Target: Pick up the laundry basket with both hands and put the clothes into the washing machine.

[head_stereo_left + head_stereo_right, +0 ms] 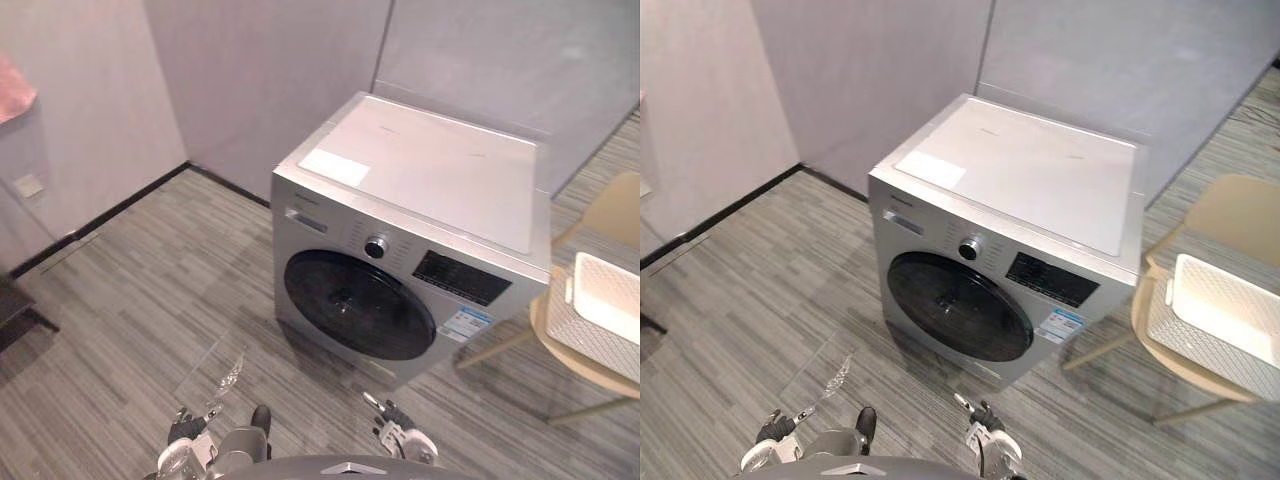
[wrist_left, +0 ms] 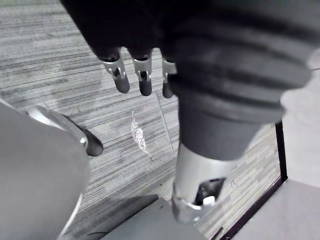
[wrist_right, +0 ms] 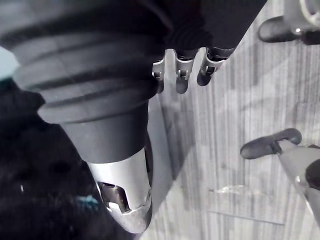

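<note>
Task status: no step is complete. The white laundry basket (image 1: 592, 335) rests on a beige chair (image 1: 620, 210) just beside the washing machine (image 1: 430, 170), whose round door (image 1: 358, 305) is closed. The left hand (image 2: 143, 75) and right hand (image 3: 182, 77) hang low over the floor (image 1: 150, 300). Their fingers (image 2: 120, 75) are fully open and hold nothing, well apart from the basket. Remaining: grasp and lift the basket, open the door, load the clothes.

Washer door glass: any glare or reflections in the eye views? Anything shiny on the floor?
Left eye view: door dark, only a faint reflection near its middle; washer top has a soft sheen, no hot spot. Left wrist view: a bright glint on the floor.
</note>
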Motion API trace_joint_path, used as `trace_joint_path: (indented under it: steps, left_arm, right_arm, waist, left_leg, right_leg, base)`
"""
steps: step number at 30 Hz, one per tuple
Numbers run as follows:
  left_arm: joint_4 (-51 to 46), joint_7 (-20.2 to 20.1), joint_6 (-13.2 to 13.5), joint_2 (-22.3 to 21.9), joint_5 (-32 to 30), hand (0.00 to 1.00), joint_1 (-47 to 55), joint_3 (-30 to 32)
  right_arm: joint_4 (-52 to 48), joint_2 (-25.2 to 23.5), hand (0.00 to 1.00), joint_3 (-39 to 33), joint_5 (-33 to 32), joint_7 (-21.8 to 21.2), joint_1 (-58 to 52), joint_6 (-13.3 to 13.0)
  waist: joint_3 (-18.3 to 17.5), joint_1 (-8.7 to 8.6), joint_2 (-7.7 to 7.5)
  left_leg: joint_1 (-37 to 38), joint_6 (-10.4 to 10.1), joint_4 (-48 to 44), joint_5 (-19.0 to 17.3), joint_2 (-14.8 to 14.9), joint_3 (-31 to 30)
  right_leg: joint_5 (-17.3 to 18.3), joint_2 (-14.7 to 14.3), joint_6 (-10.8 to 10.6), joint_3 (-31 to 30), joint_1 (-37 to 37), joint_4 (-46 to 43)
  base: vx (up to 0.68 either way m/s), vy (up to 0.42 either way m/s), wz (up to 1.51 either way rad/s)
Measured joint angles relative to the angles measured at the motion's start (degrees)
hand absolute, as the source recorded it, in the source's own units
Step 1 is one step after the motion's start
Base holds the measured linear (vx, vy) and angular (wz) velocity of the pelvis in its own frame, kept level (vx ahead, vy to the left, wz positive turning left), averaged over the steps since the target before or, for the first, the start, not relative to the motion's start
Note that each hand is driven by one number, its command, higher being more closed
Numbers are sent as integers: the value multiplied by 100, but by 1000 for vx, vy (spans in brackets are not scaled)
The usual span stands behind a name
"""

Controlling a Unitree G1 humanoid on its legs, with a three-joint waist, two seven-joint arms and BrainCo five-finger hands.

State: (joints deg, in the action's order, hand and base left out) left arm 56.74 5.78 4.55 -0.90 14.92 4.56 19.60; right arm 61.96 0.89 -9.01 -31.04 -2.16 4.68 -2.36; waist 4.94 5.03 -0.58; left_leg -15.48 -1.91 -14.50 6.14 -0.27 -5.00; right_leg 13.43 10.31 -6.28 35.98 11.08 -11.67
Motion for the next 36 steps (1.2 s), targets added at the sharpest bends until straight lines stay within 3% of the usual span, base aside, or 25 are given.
trace_joint_path:
  steps: [3, 4, 5, 6, 7, 8, 10, 12, 13, 17, 18, 19, 20, 21, 22, 23, 25, 27, 28, 29, 32, 34, 36]
  left_arm:
    - [18, -25, 7, -4, -12, 0, 60, -236]
    - [33, -33, -3, 36, -24, 0, 64, -268]
    - [80, -32, -31, 90, -46, 0, 72, -272]
    - [123, -32, -44, 117, -48, 0, 82, -265]
    - [382, -30, -126, 183, -60, 0, 168, -215]
    - [481, -28, -152, 182, -60, 0, 207, -198]
    - [654, -21, -178, 186, -51, 0, 289, -180]
    - [710, -23, -186, 259, -51, 0, 255, -194]
    - [710, -23, -187, 268, -47, 0, 253, -222]
    - [676, 2, -168, 481, 4, 0, 111, -640]
    - [643, 8, -149, 547, 2, 0, 42, -863]
    - [460, 8, -138, 547, -2, 0, -2, -1129]
    - [339, 5, -97, 537, -3, 0, -58, -1319]
    - [183, 2, -28, 540, -4, 0, -105, -1475]
    - [153, 3, -8, 548, -6, 0, -129, -1517]
    - [127, 2, -7, 549, -17, 0, -163, -1527]
    - [129, -1, -15, 494, -57, 0, -272, -1519]
    - [187, -20, -12, 402, -81, 0, -239, -1494]
    - [261, -34, -13, 286, -198, 0, -293, -1278]
    - [305, -24, -12, 201, -291, 0, -306, -953]
    - [519, -21, -23, 147, -596, 0, -278, -302]
    - [502, -22, -45, 114, -730, 0, -280, -32]
    - [462, -27, -50, 109, -785, 0, -263, 149]
  right_arm:
    - [14, 229, 0, 0, -4, 9, 307, -2]
    - [12, 321, 0, -18, -8, 31, 353, -5]
    - [-2, 341, 0, -17, -24, 88, 370, -9]
    - [-3, 367, 0, -20, -33, 137, 386, -9]
    - [-11, 394, 0, -39, -102, 174, 349, -14]
    - [-33, 403, 0, -46, -140, 180, 297, -17]
    - [-29, 408, 0, -73, -254, 191, 111, -22]
    - [-16, 363, 0, -100, -246, 177, 4, -19]
    - [52, 315, 0, -160, -241, 160, -68, -16]
    - [451, 226, 0, -643, -134, 146, -329, 26]
    - [421, 317, 0, -861, 34, 140, -464, 24]
    - [417, 430, 0, -1030, 162, 142, -577, 9]
    - [418, 517, 0, -1085, 196, 146, -654, 8]
    - [402, 553, 0, -1130, 205, 145, -665, -11]
    - [408, 548, 0, -1158, 205, 144, -656, -8]
    - [423, 517, 0, -1175, 206, 143, -661, -6]
    - [406, 310, 0, -1193, 176, 138, -793, 8]
    - [370, 155, 0, -1191, 73, 126, -879, 15]
    - [255, 130, 0, -1237, -132, 110, -943, 8]
    - [129, 130, 0, -1164, -163, 99, -1004, -7]
    - [68, 129, 0, -986, -268, 96, -1016, -21]
    - [7, 99, 0, -909, -280, 97, -1078, -22]
    - [24, 22, 0, -895, -282, 100, -1130, -22]
  waist:
    - [74, 79, 310]
    - [122, 57, 430]
    - [111, 9, 252]
    - [121, 2, 274]
    - [84, -77, 351]
    - [57, -156, 387]
    - [-15, -211, 325]
    - [-25, -206, 307]
    - [1, -203, 188]
    - [-131, -234, -13]
    - [-130, -280, -18]
    - [-153, -367, 16]
    - [-162, -411, 30]
    - [-152, -458, -47]
    - [-155, -485, -92]
    - [-142, -504, -142]
    - [-91, -616, -273]
    - [-68, -650, -268]
    - [8, -659, -224]
    - [69, -615, -161]
    - [27, -579, -72]
    - [-2, -551, -124]
    - [-74, -546, -244]
  left_leg:
    - [-93, 67, 192, -3, 61, 89]
    - [-142, 130, 370, -293, 154, 611]
    - [-94, 271, 482, -502, 313, 1394]
    - [-95, 437, 469, -501, 389, 1781]
    - [82, 492, 455, -478, 556, 2443]
    - [150, 488, 520, -362, 546, 2615]
    - [297, 541, 802, -185, 217, 2708]
    - [302, 658, 839, -274, -19, 2755]
    - [304, 764, 813, -376, -163, 2818]
    - [297, 910, 671, -761, -592, 2784]
    - [388, 903, 740, -757, -692, 2614]
    - [554, 930, 795, -778, -776, 2398]
    - [689, 990, 819, -822, -833, 2220]
    - [826, 1031, 830, -855, -870, 2025]
    - [884, 1030, 844, -859, -884, 1933]
    - [972, 1029, 852, -861, -899, 1761]
    - [1237, 1011, 846, -921, -886, 1295]
    - [1331, 932, 818, -1013, -892, 1090]
    - [1464, 888, 743, -1138, -898, 974]
    - [1588, 835, 710, -1248, -853, 959]
    - [1619, 764, 528, -1501, -668, 799]
    - [1629, 685, 518, -1562, -627, 573]
    - [1678, 637, 403, -1589, -641, 292]
  right_leg:
    - [-51, -81, 49, 194, -36, 11]
    - [-163, -46, 80, 314, -28, 120]
    - [-300, 76, 107, 422, -6, 321]
    - [-330, 154, 87, 454, -12, 322]
    - [-311, 318, -23, 476, 8, 270]
    - [-276, 347, -89, 481, 44, 261]
    - [-255, 534, -127, 274, 78, 360]
    - [-234, 671, -161, 139, 80, 433]
    - [-215, 794, -190, 72, 71, 431]
    - [-417, 1278, -208, 76, 61, -72]
    - [-529, 1498, -36, 82, -123, -800]
    - [-744, 1773, 354, 76, -330, -1701]
    - [-1024, 1976, 864, 14, -494, -2419]
    - [-1045, 2141, 1355, -316, -857, -3415]
    - [-984, 2125, 1421, -553, -1070, -3868]
    - [-838, 1947, 1297, -952, -1419, -4319]
    - [-275, 1001, 796, -2099, -2078, -4651]
    - [17, 569, 544, -2593, -2467, -4520]
    - [138, 375, 364, -2861, -2677, -4151]
    - [161, 137, 328, -3220, -2733, -3463]
    - [-78, -444, 208, -4202, -2664, -1469]
    - [-407, -466, 185, -4159, -2505, -904]
    - [-913, -395, 320, -3896, -2087, -633]
  base:
    - [-166, 78, 39]
    - [-99, 89, 53]
    - [-97, 111, 49]
    - [20, 102, 32]
    - [63, 115, 22]
    - [82, 123, 32]
    - [127, 156, 30]
    - [170, 167, 16]
    - [128, 103, 4]
    - [214, 96, 18]
    - [223, 120, 76]
    - [269, 145, 94]
    - [236, 124, 98]
    - [193, 93, 77]
    - [232, 105, 68]
    - [237, 78, 67]
    - [253, 49, 92]
    - [185, -1, 85]
    - [171, -12, 65]
    - [134, -14, 42]
    - [158, -49, 30]
    - [274, -139, 60]
    - [293, -174, 83]
